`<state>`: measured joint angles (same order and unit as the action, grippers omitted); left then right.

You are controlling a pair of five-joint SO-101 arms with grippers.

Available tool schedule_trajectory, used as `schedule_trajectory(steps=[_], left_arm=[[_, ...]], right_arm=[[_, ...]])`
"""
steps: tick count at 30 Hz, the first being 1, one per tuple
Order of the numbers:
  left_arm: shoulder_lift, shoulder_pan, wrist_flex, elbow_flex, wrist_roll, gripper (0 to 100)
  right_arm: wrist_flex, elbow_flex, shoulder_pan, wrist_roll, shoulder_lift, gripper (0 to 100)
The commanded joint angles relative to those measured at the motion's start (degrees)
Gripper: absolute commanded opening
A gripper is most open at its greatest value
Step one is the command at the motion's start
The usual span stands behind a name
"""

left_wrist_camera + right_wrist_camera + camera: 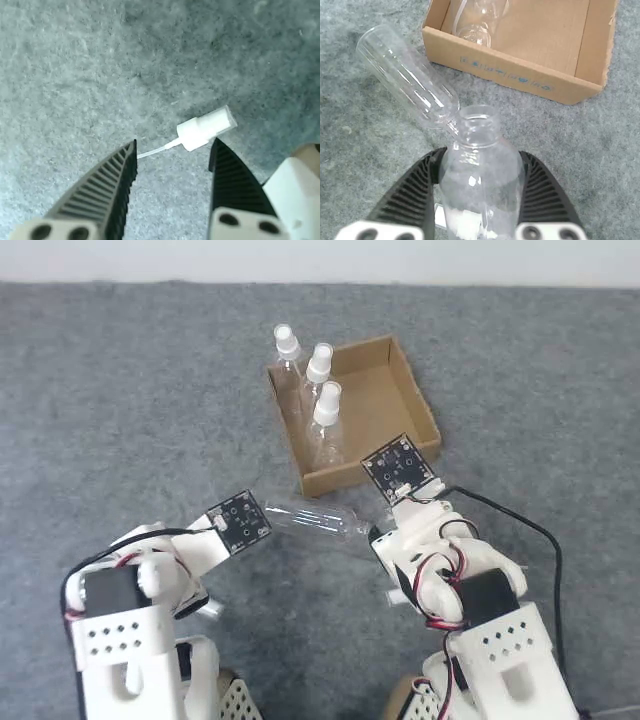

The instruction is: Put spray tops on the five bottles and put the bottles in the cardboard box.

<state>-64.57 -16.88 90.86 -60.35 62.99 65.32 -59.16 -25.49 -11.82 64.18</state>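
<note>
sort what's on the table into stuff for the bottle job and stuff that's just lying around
For the job:
- cardboard box
- three capped bottles in the box
- bare bottle lying on its side
- topless bottle held in the right hand
- spray top lying in front of the open left hand

Just there:
- grey mat
- black cable by the right arm

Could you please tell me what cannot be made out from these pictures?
Right wrist view: the bottom edge cuts off the bottle in the right gripper; whether its base touches the carpet is unclear.
Same view: the top edge cuts off the bottles in the cardboard box, preventing a count.
Left wrist view: a finger of the left gripper hides the spray top's tube end.
</note>
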Motion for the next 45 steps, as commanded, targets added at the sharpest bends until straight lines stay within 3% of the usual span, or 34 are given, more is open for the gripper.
schedule_trajectory(steps=[1,7,19,26,34,45], left_arm=[[3.4,-0.1,0.2,0.9,0.7,22],[18.0,-0.2,0.2,5.3,0.9,21],[21.5,0.3,-0.1,2.2,11.3,22],[25.8,0.1,-9.2,-1.8,11.5,21],[26.0,0.3,-17.7,-3.1,1.7,21],[26.0,0.3,-20.9,-2.9,-6.4,17]], right_arm=[[-0.9,0.4,0.2,0.0,1.7,6.6],[-0.9,0.4,0.2,0.0,1.7,6.6],[-0.8,0.4,0.2,-0.1,1.8,6.6],[-0.8,0.4,0.2,-0.1,1.8,6.6],[-0.8,0.4,0.2,-0.1,1.8,6.6],[-0.8,0.4,0.2,-0.1,1.8,6.6]])
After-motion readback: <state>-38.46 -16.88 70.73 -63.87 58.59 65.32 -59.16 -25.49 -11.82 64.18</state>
